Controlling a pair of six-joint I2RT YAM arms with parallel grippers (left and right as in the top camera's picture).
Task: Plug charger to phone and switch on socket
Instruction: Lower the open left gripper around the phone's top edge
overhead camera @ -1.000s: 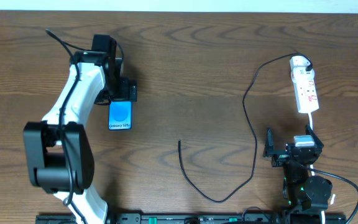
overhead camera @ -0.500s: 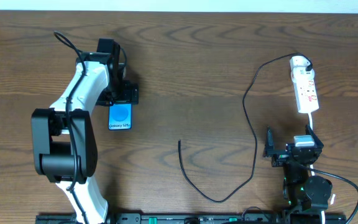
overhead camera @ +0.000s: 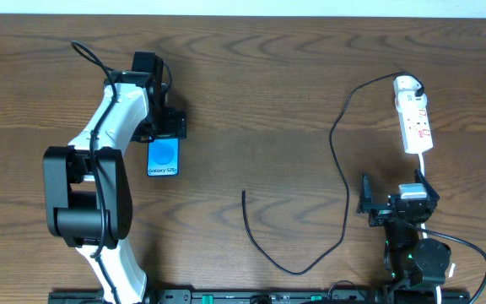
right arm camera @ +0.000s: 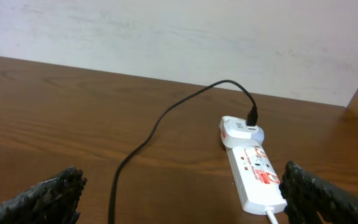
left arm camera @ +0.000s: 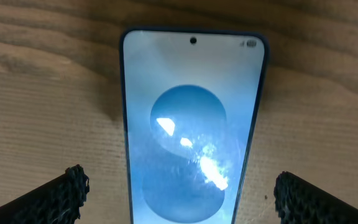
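Note:
The phone (overhead camera: pixel 164 157) lies flat on the wooden table at the left, its blue screen up. My left gripper (overhead camera: pixel 167 127) hangs over its far end, open; in the left wrist view the phone (left arm camera: pixel 191 124) lies between the two fingertips (left arm camera: pixel 73 190) with bare wood on both sides. The charger (overhead camera: pixel 345 190) is a thin black cable looping from its plug (overhead camera: pixel 418 84) in the white socket (overhead camera: pixel 414 118) down to a loose tip (overhead camera: pixel 244 194) mid-table. My right gripper (overhead camera: pixel 397 198) sits open near the front right, facing the socket (right arm camera: pixel 253 171) and holding nothing.
The socket's white cord (overhead camera: pixel 423 165) runs toward the right arm's base. A pale wall (right arm camera: pixel 179 37) rises behind the table's far edge. The cable's lowest loop (overhead camera: pixel 298 272) lies close to the front rail.
The left arm's lower links have swung slightly right while its gripper stays over the phone's far end. The right arm, cable and socket have not moved.

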